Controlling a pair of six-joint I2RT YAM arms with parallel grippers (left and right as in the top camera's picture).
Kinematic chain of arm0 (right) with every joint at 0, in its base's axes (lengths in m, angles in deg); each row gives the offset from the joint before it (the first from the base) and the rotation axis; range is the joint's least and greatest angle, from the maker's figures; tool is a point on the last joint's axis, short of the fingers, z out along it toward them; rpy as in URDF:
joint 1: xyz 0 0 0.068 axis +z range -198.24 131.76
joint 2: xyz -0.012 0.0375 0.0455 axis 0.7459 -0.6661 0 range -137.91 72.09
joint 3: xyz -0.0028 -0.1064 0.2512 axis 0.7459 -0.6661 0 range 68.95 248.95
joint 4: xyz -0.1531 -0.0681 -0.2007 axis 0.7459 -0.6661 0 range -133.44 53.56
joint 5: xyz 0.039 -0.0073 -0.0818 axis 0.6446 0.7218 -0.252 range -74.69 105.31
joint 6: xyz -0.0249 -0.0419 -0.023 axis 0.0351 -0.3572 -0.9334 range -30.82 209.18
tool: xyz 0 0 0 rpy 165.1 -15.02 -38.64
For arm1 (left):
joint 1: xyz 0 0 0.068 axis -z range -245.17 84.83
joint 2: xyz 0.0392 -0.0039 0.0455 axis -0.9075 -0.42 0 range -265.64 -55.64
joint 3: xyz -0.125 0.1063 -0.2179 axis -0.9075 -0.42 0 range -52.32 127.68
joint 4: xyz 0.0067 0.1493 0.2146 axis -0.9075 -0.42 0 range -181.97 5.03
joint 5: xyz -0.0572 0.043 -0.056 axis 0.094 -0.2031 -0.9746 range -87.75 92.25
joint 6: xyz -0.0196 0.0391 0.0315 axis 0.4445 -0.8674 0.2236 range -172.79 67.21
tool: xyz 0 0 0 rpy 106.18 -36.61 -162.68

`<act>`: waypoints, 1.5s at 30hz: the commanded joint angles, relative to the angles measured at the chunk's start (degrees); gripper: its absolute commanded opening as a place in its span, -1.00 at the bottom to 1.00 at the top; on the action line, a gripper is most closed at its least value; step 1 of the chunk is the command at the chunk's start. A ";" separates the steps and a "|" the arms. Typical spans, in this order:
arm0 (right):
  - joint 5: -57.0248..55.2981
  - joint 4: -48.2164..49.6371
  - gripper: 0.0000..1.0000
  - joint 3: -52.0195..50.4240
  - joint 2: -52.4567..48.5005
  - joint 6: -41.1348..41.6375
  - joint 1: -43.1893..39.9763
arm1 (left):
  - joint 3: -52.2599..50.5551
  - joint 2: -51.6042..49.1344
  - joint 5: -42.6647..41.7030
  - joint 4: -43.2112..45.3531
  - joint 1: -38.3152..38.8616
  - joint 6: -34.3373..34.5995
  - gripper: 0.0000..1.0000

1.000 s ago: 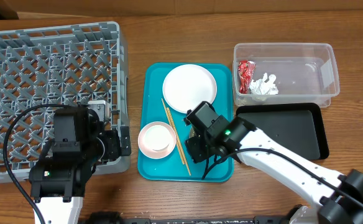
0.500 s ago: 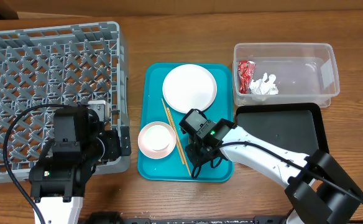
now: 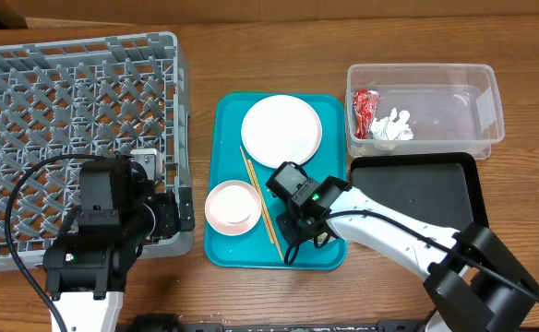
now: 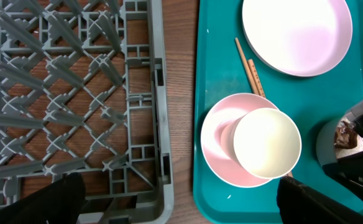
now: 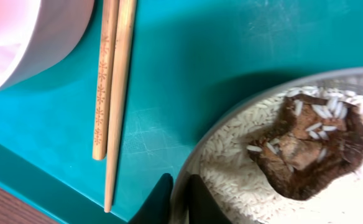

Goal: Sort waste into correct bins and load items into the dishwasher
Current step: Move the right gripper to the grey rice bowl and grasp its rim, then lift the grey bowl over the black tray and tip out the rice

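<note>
My right gripper (image 5: 180, 202) is shut on the rim of a white bowl (image 5: 214, 132), one finger inside and one outside. The bowl holds loose rice (image 5: 231, 171) and a dark brown food lump (image 5: 306, 146). It stands on the teal tray (image 5: 200, 43) beside the chopsticks (image 5: 110, 93). From overhead the right gripper (image 3: 293, 221) hides that bowl. The pink bowl (image 4: 222, 146) has a white cup (image 4: 266, 142) in it, near the white plate (image 3: 281, 130). My left gripper (image 4: 181, 205) is open over the corner of the grey rack (image 3: 66, 111).
A clear tub (image 3: 473, 78) at the back right holds a red-and-white wrapper (image 3: 364, 111) and a crumpled tissue (image 3: 392, 127). A black tray (image 3: 426, 194) lies in front of it, to the right of the teal tray (image 3: 228, 129).
My right gripper moved slightly left and down over the teal tray, then closed on the bowl's rim. The left arm has not moved.
</note>
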 commanded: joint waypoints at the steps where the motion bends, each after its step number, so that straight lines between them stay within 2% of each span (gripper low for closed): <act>1: -0.33 0.09 -0.92 -0.17 -0.04 0.04 0.22 | 1.44 0.15 -0.68 -0.13 0.37 0.83 1.00; 13: -0.35 -4.44 -0.92 6.43 4.11 2.71 -1.40 | 1.44 0.15 -0.66 -0.55 0.37 0.83 1.00; 22: 0.87 -7.21 -0.92 8.85 17.62 7.58 -11.76 | 1.44 0.15 -0.66 -0.55 0.37 0.81 1.00; 27: 11.69 -8.63 -0.92 8.74 20.90 7.82 -23.85 | 1.44 0.15 -0.61 -0.52 0.37 0.81 1.00; 35: 30.12 -8.04 -0.92 4.02 20.35 7.56 -41.00 | 1.44 0.15 -0.61 -0.55 0.37 0.81 1.00; 40: 39.12 -4.37 -0.92 -1.60 20.00 7.61 -48.94 | 1.44 0.15 -0.61 -0.50 0.37 0.81 1.00; 45: 52.87 2.64 -0.92 -7.63 18.08 7.63 -56.68 | 1.44 0.15 -0.61 -0.52 0.37 0.79 1.00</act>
